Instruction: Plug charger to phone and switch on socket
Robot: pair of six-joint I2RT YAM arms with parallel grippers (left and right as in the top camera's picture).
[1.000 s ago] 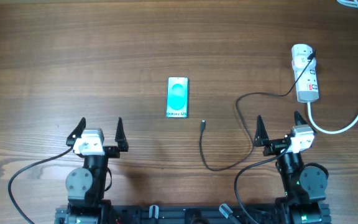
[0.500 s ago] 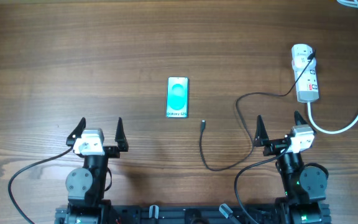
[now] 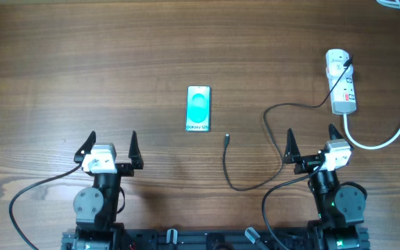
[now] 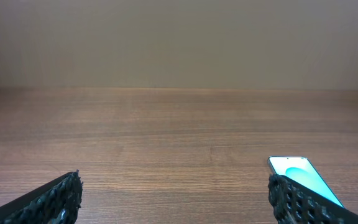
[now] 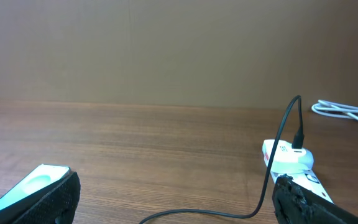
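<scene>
The phone (image 3: 198,108) lies flat mid-table, cyan screen up, its white text band toward me; it also shows in the left wrist view (image 4: 297,171) and the right wrist view (image 5: 33,183). The charger cable (image 3: 245,186) runs from the plug in the socket (image 3: 341,90), loops toward me, and ends in a small black tip (image 3: 227,139) right of the phone. The socket also shows in the right wrist view (image 5: 284,157). My left gripper (image 3: 111,144) is open and empty, below-left of the phone. My right gripper (image 3: 311,137) is open and empty, below the socket.
A thick white cord (image 3: 394,135) trails from the socket along the table's right side to the top right corner. Each arm's own black cable curls near the front edge by its base.
</scene>
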